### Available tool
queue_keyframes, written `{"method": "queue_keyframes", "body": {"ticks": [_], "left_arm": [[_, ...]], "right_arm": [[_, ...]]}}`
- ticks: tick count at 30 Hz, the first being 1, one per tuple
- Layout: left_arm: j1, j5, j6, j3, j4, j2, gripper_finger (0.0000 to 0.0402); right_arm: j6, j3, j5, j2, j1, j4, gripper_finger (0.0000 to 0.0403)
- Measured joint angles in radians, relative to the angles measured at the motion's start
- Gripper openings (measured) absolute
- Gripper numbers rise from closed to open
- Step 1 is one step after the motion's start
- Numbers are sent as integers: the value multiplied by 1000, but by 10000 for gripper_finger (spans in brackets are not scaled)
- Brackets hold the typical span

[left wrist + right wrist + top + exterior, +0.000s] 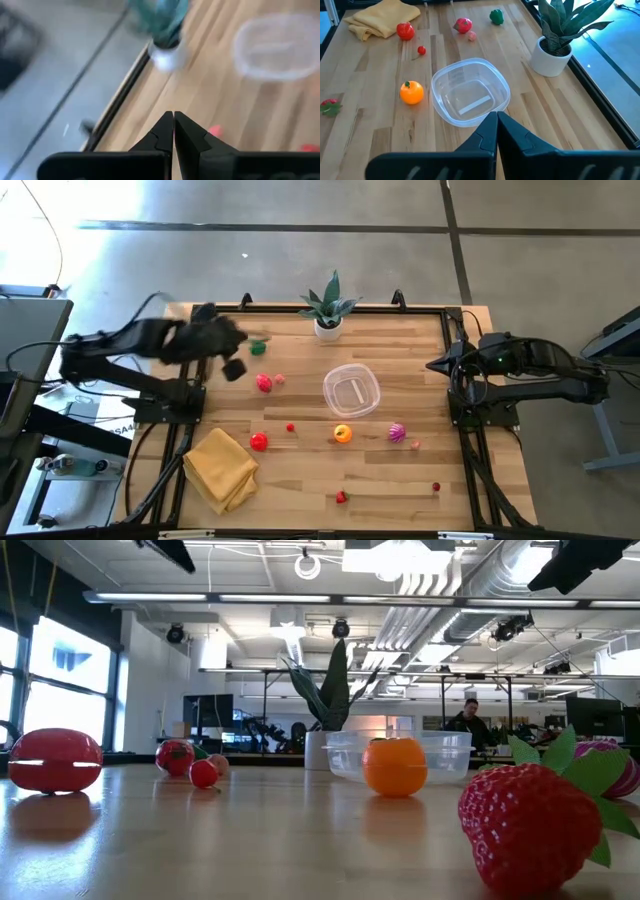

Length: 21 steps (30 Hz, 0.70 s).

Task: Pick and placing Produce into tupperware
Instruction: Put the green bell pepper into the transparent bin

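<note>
The left pincer (173,131) has its fingers pressed together on nothing, hanging above the far-left part of the wooden surface (300,480), near a green vegetable (259,348). The right pincer (497,131) is likewise closed and empty, held at the surface's right edge, well apart from the produce.

The clear tupperware (351,391) sits empty near the middle, just nearer than the potted plant (329,307) at the far edge. Red pieces lie left of it (264,383); an orange fruit (343,434) and a magenta one (397,432) lie on its near side. A strawberry (530,825) rests near the front edge. A folded yellow cloth (221,469) lies at the near left.

Beyond the surface, a person (468,718) sits in a workshop room with exposed ceiling ducts.
</note>
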Motion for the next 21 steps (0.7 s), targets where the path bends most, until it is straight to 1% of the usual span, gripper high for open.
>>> {"method": "queue_keyframes", "body": {"ticks": [1,2,6,7,8,9,11,13,17,21], "left_arm": [[55,37,-1,36,-29,43,5],[116,103,12,65,-41,81,5],[358,506,166,92,-35,187,5],[411,565,224,92,-32,209,5],[453,585,279,92,-30,230,5],[486,574,320,93,-36,252,5],[545,506,350,94,-63,304,5],[585,478,379,93,-87,361,5],[615,514,418,93,-96,484,5],[614,515,503,92,-86,603,5]], "right_arm": [[0,0,0,0,0,0,0],[0,0,0,0,0,0,0],[0,0,0,0,0,0,0],[0,0,0,0,0,0,0],[0,0,0,0,0,0,0],[0,0,0,0,0,0,0],[0,0,0,0,0,0,0],[0,0,0,0,0,0,0],[0,0,0,0,0,0,0],[0,0,0,0,0,0,0]]}}
